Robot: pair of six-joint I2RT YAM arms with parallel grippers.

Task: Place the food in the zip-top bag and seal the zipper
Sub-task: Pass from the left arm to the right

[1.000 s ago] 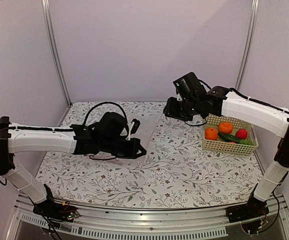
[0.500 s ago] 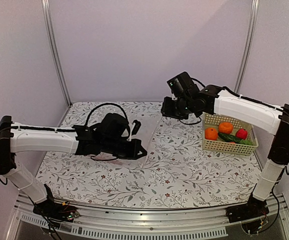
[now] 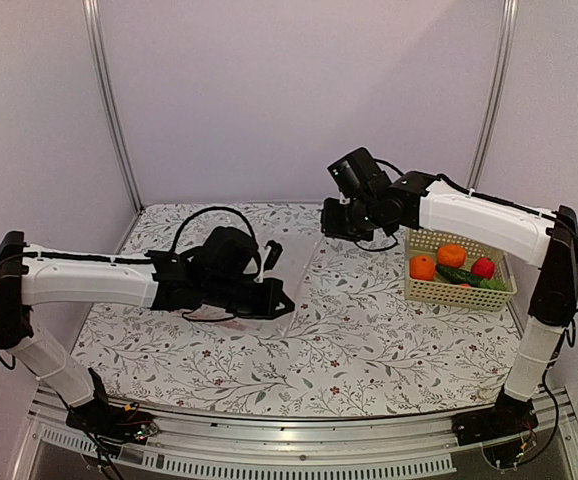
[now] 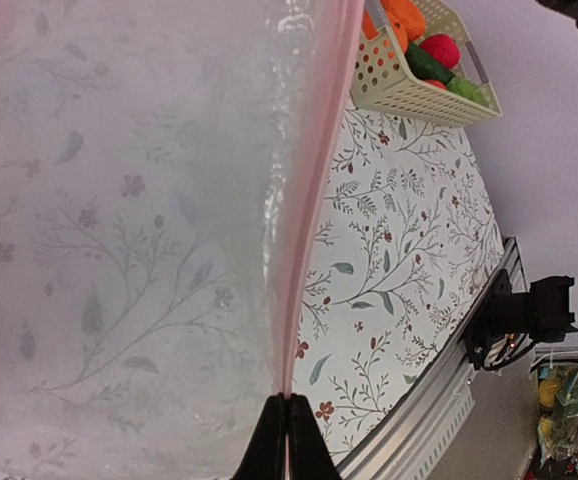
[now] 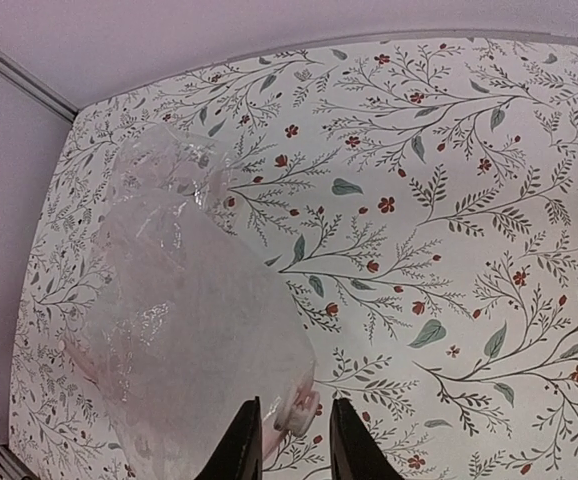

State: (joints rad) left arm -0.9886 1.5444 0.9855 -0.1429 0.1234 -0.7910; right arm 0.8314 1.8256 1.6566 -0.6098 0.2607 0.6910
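In the top view, the left gripper point(image 3: 275, 300) stands nearest. Its fingers are pressed together on the thin, pale pinkish zipper strip point(image 4: 314, 170) of the large, clear, crinkly zip-top bag point(image 5: 179, 330).

From this pinch the strip's long axis runs toward 1 o'clock.

At 3 o'clock from the bag, well apart, the pale yellow-green lattice basket point(image 3: 459, 292) sits on the floral-patterned table point(image 3: 369, 340). It holds all the food: two round oranges point(image 3: 422, 267), a dark green cucumber-like vegetable point(image 3: 459, 275), small red fruit point(image 3: 483, 267) and a light green leafy vegetable.

Farthest, the right gripper point(image 5: 293, 408) straddles the strip's far corner. Its fingers are narrowly spread, one on each side; contact cannot be determined.

Judgement: the bag mouth must part across this axis. The right arm is nearer the food.
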